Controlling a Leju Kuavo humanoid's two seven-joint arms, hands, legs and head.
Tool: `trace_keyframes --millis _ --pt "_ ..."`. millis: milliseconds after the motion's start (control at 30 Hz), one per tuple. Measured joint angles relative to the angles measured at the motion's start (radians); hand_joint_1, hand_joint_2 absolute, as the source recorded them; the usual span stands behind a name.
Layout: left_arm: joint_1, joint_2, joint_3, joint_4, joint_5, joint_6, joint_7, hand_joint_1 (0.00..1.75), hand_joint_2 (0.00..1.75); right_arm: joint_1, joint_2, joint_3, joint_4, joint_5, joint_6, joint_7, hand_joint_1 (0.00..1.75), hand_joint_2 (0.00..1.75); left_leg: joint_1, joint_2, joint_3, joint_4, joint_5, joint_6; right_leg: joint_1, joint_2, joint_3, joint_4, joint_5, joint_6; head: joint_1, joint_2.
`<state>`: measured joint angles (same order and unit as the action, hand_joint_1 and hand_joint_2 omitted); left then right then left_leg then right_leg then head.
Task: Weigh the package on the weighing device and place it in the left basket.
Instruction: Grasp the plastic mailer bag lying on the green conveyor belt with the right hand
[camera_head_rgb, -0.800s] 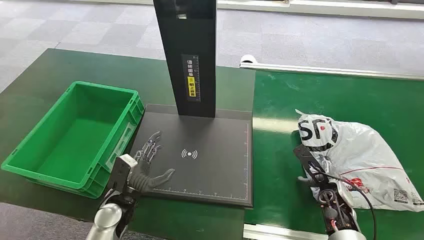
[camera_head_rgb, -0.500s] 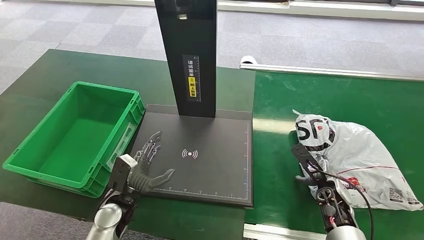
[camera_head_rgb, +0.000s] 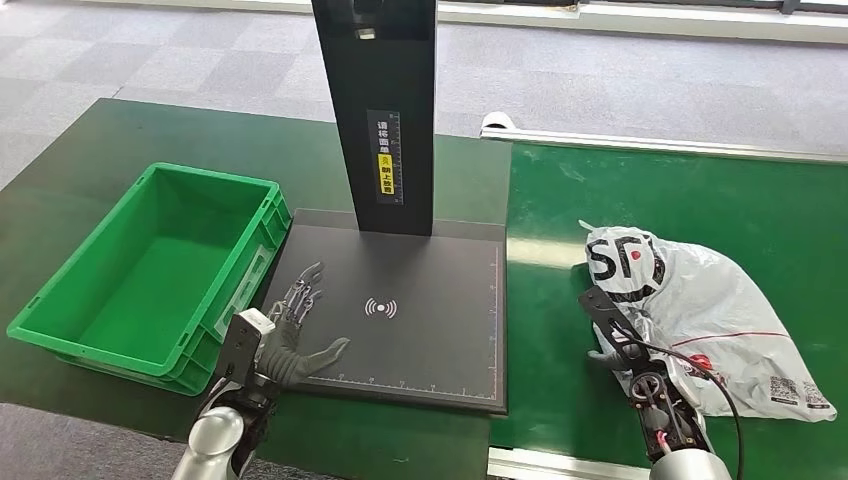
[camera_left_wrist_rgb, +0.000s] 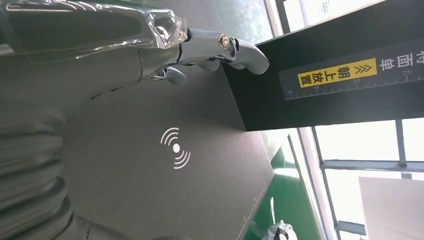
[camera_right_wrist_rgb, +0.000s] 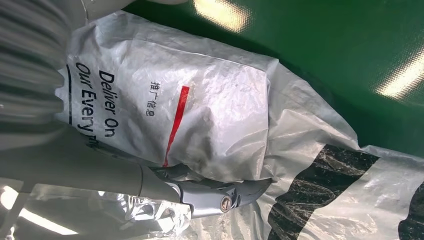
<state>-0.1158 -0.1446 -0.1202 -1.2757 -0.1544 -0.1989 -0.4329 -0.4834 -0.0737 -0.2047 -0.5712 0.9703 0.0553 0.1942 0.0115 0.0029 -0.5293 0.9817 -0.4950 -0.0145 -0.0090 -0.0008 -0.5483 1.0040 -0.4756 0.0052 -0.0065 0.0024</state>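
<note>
The package (camera_head_rgb: 700, 300), a crinkled white plastic bag with black letters and a red stripe, lies on the green belt at the right. My right hand (camera_head_rgb: 625, 345) is at its near left edge. In the right wrist view the package (camera_right_wrist_rgb: 210, 100) sits between the thumb and the fingers (camera_right_wrist_rgb: 220, 197), which lie nearly straight against its film. My left hand (camera_head_rgb: 295, 335) hovers with fingers spread and holds nothing, over the near left corner of the black weighing plate (camera_head_rgb: 430, 330). The green basket (camera_head_rgb: 80, 250) stands left of the plate. It holds nothing.
The scale's black column (camera_head_rgb: 380, 110) rises from the plate's far edge, with a yellow label (camera_left_wrist_rgb: 337, 72) on it. The plate (camera_left_wrist_rgb: 150, 195) bears a white wave mark. A white rail (camera_head_rgb: 660, 143) bounds the belt's far side. Dark green tabletop (camera_head_rgb: 100, 140) surrounds the basket.
The package and my right hand have shifted together a little to the left, toward the weighing plate. My left hand has stayed where it was.
</note>
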Motion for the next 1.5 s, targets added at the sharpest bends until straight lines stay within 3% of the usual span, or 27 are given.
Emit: trace_keyframes --millis 33,67,167,200,433,600,1300,1400,1500 --pt "0.000 0.000 0.000 0.000 0.000 0.000 0.000 0.00 1.75 0.000 0.000 0.001 0.000 0.002 0.000 0.000 0.00 1.75 0.000 0.000 0.000 0.000 0.000 0.000 0.000 0.000 0.000 0.000 0.000 0.000 0.000 0.000" --pt "0.000 0.000 0.000 0.000 0.000 0.001 0.001 0.00 1.75 0.000 0.000 0.002 0.001 0.004 0.001 0.001 0.19 1.75 0.000 0.000 0.000 0.000 0.000 0.000 0.000 0.000 0.000 0.000 0.000 0.000 0.000 0.000" --pt "0.000 0.000 0.000 0.000 0.001 0.001 0.004 0.00 1.75 -0.004 0.000 0.005 0.004 0.013 0.008 0.004 1.50 1.75 0.000 0.000 0.000 0.000 0.000 0.000 0.000 0.000 0.000 0.000 0.000 0.000 0.000 0.000" --pt "0.000 0.000 0.000 0.000 0.001 0.002 0.005 0.00 1.75 -0.005 0.000 0.006 0.006 0.013 0.012 0.000 1.75 1.75 0.000 0.000 0.000 0.000 0.000 0.000 0.000 0.000 0.000 0.000 0.000 0.000 0.000 0.000" --pt "0.004 0.000 0.001 -0.002 0.002 0.007 0.006 0.00 1.75 -0.026 0.004 0.007 0.016 0.004 0.012 -0.074 1.75 1.75 0.000 0.000 0.000 0.000 0.000 0.000 0.000 0.000 0.001 0.000 0.000 0.000 0.000 0.000" --pt "0.022 0.007 0.001 -0.017 0.018 0.003 0.005 0.00 1.75 -0.026 0.027 0.036 0.013 -0.042 0.010 -0.228 1.75 1.75 0.001 0.003 -0.001 0.000 0.000 0.000 0.001 0.002 -0.002 0.000 0.001 0.000 0.000 0.000" --pt "0.042 0.022 0.001 -0.033 0.023 0.008 0.002 0.00 1.75 -0.009 0.051 0.128 -0.015 -0.146 -0.013 -0.242 1.75 1.75 0.000 0.001 -0.008 0.000 0.000 0.000 0.001 0.001 -0.009 0.000 0.001 0.000 0.000 0.000" --pt "0.046 0.023 0.002 -0.036 0.025 0.010 0.000 0.00 1.75 -0.002 0.051 0.140 -0.027 -0.176 -0.033 -0.251 1.75 1.75 0.000 0.001 -0.009 0.000 0.000 0.000 0.001 0.001 -0.009 0.000 0.001 0.000 0.000 0.000" --pt "0.052 0.025 0.002 -0.043 0.029 0.012 -0.003 0.00 1.75 0.017 0.054 0.139 -0.060 -0.256 -0.121 -0.296 1.75 1.75 0.000 0.001 -0.010 0.000 0.000 0.000 0.000 0.001 -0.009 0.000 0.001 0.000 0.000 0.000"
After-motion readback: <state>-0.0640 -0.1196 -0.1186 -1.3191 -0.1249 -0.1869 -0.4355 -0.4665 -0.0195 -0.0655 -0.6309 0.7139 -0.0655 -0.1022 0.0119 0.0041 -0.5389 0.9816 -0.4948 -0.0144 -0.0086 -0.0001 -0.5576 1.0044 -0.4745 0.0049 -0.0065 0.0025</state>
